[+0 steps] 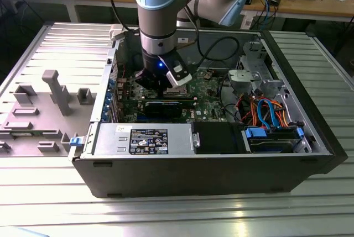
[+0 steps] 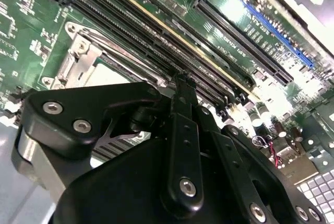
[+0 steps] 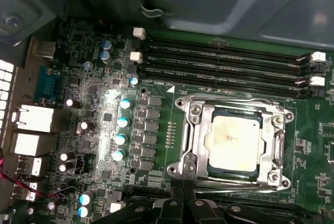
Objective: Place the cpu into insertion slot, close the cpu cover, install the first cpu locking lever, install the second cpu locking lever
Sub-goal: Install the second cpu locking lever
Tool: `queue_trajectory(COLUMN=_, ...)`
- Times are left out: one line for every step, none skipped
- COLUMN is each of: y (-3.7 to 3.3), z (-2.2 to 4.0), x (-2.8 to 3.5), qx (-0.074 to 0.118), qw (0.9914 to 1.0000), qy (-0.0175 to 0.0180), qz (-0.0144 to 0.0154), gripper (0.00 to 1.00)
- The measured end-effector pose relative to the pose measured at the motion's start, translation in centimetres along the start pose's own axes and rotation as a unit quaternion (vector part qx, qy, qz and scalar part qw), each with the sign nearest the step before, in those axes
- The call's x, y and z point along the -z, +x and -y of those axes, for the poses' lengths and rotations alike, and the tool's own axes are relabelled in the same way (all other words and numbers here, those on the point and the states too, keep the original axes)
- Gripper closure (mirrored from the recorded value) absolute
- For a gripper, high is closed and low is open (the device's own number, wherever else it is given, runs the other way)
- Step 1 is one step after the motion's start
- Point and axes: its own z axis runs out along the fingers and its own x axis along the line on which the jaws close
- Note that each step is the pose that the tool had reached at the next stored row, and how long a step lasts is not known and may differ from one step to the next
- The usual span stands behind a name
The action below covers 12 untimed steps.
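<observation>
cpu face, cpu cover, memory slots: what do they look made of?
cpu: pale matte metal face with faint tan staining, likely a plated heat-spreader.
cpu cover: bright silvery metal, probably stamped steel, judging by the sharp glints and bent edges.
memory slots: black, dull, moulded look, probably plastic, with white plastic end clips.

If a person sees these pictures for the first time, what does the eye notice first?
First comes the grey and pale blue robot arm, reaching down into the open computer case, with its gripper low over the green board. In the first wrist view the cpu lies in the insertion slot, with the silvery cpu cover down around it. Orange and blue cables sit at the exterior view's right.
</observation>
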Motion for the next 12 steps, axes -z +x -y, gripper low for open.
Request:
queue_trajectory(y=0.08, z=-0.01, x=0.00, qx=0.000, qw=1.00000, qy=-0.0027, qz=0.0003, gripper=0.89)
queue_trajectory(y=0.19, z=-0.02, x=-0.03, qx=0.001, qw=0.99997, qy=-0.0080, qz=0.0009, gripper=0.89)
queue_trajectory(y=0.21, z=-0.01, x=-0.14, qx=0.001, qw=0.99992, qy=-0.0129, qz=0.0016, gripper=0.89)
queue_trajectory(y=0.22, z=-0.01, x=-0.21, qx=0.001, qw=0.99989, qy=-0.0149, qz=0.0018, gripper=0.89)
queue_trajectory(y=0.22, z=0.00, x=-0.28, qx=0.001, qw=0.99986, qy=-0.0166, qz=0.0019, gripper=0.89)
queue_trajectory(y=0.23, z=0.01, x=-0.38, qx=0.001, qw=0.99983, qy=-0.0184, qz=0.0022, gripper=0.89)
queue_trajectory(y=0.23, z=0.01, x=-0.43, qx=0.001, qw=0.99981, qy=-0.0192, qz=0.0023, gripper=0.89)
queue_trajectory(y=0.23, z=0.02, x=-0.48, qx=0.001, qw=0.99980, qy=-0.0196, qz=0.0024, gripper=0.89)
queue_trajectory(y=0.23, z=0.02, x=-0.59, qx=0.001, qw=0.99978, qy=-0.0208, qz=0.0028, gripper=0.89)
queue_trajectory(y=0.23, z=0.04, x=-0.69, qx=0.001, qw=0.99975, qy=-0.0219, qz=0.0029, gripper=0.89)
queue_trajectory(y=0.23, z=0.05, x=-0.73, qx=0.001, qw=0.99974, qy=-0.0226, qz=0.0028, gripper=0.89)
queue_trajectory(y=0.24, z=0.05, x=-0.74, qx=0.001, qw=0.99973, qy=-0.0229, qz=0.0028, gripper=0.89)
